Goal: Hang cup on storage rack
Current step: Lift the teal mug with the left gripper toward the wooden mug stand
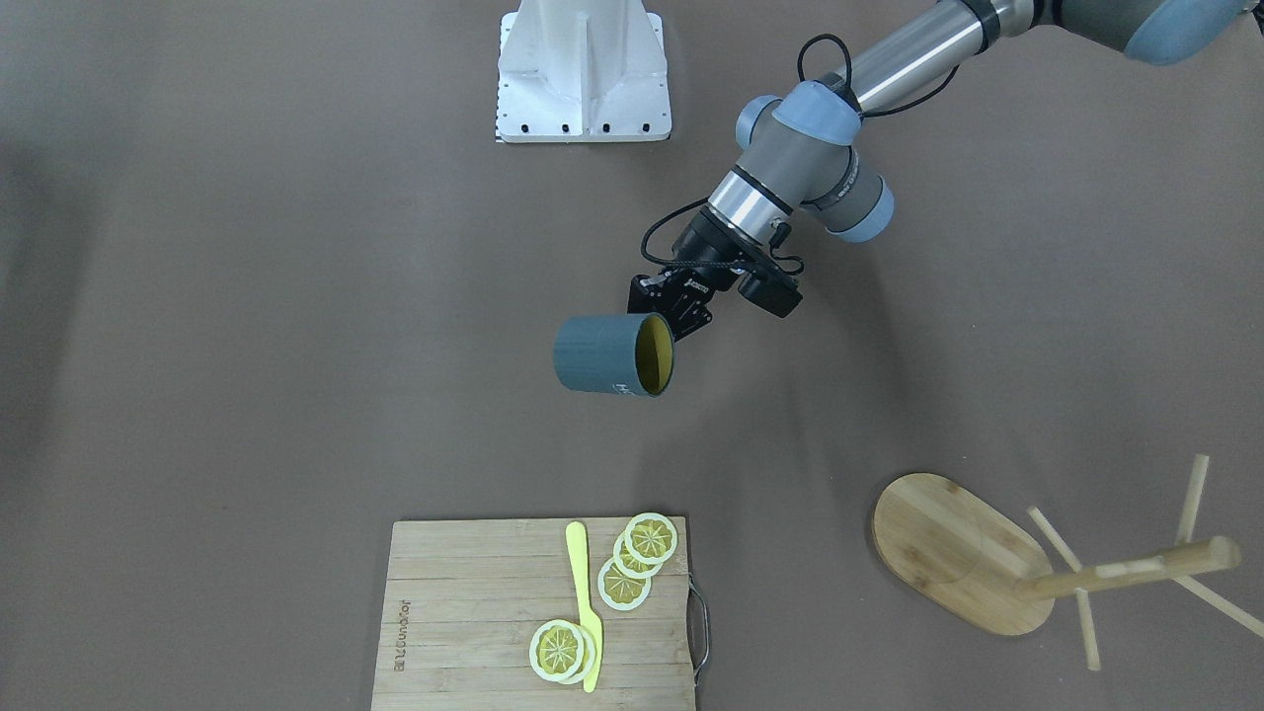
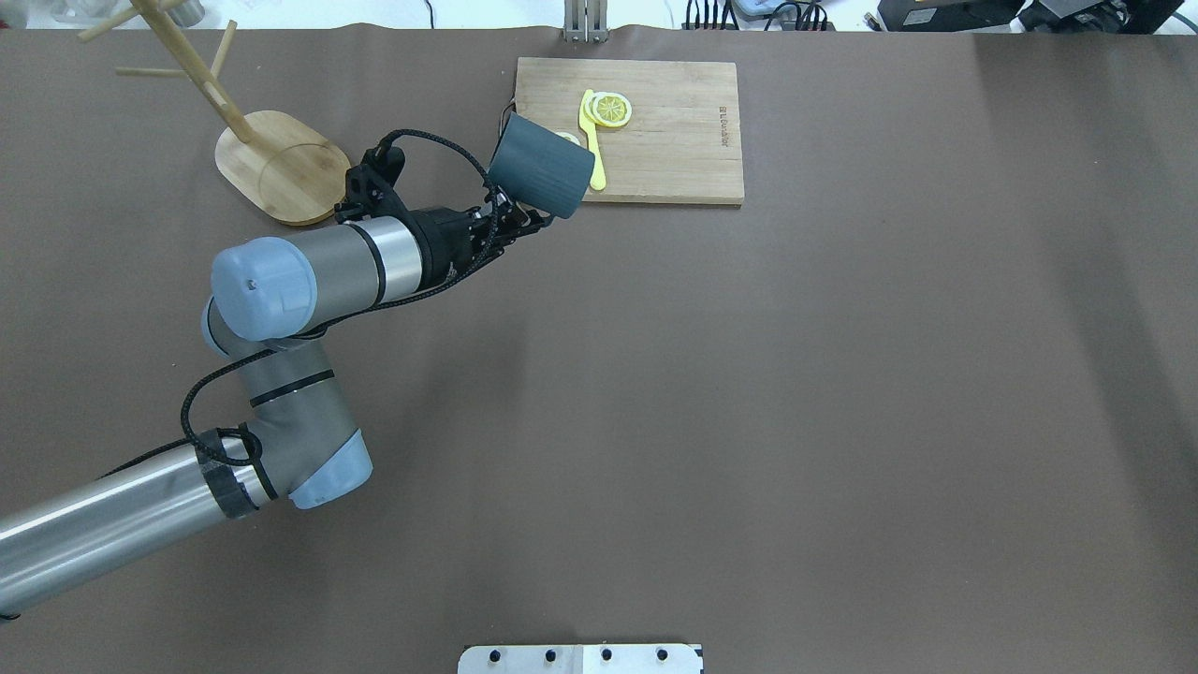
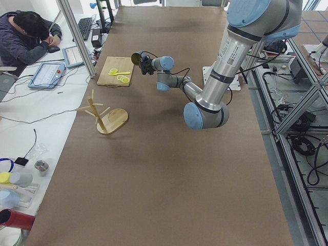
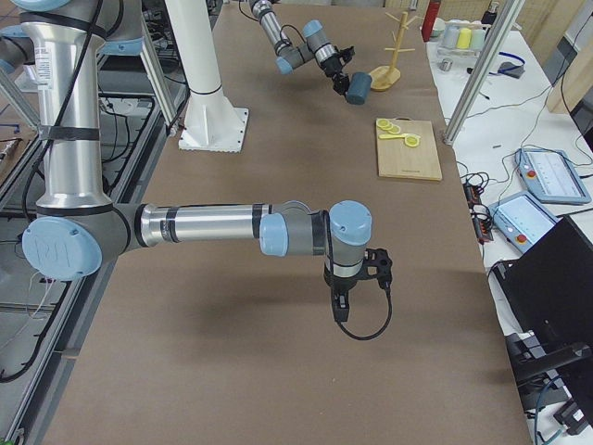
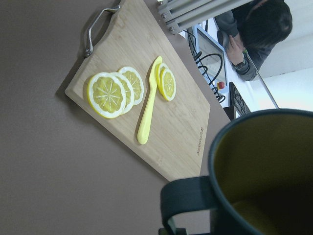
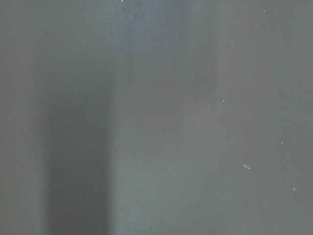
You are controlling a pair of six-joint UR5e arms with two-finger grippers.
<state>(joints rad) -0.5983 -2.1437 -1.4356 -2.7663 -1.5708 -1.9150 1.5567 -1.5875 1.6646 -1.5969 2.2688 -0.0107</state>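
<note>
Jaws of the left gripper are clamped on the handle of the cup, which is held off the table on its side, long axis roughly level. To the left and a little farther stands the storage rack, pegs angled upward and well apart from the cup; the left arm is the nearer one. The right gripper hangs well away, and I cannot tell how far open it is.

Open bare table lies between lifted cup and storage rack; cutting board sits aside, clear of that stretch.
</note>
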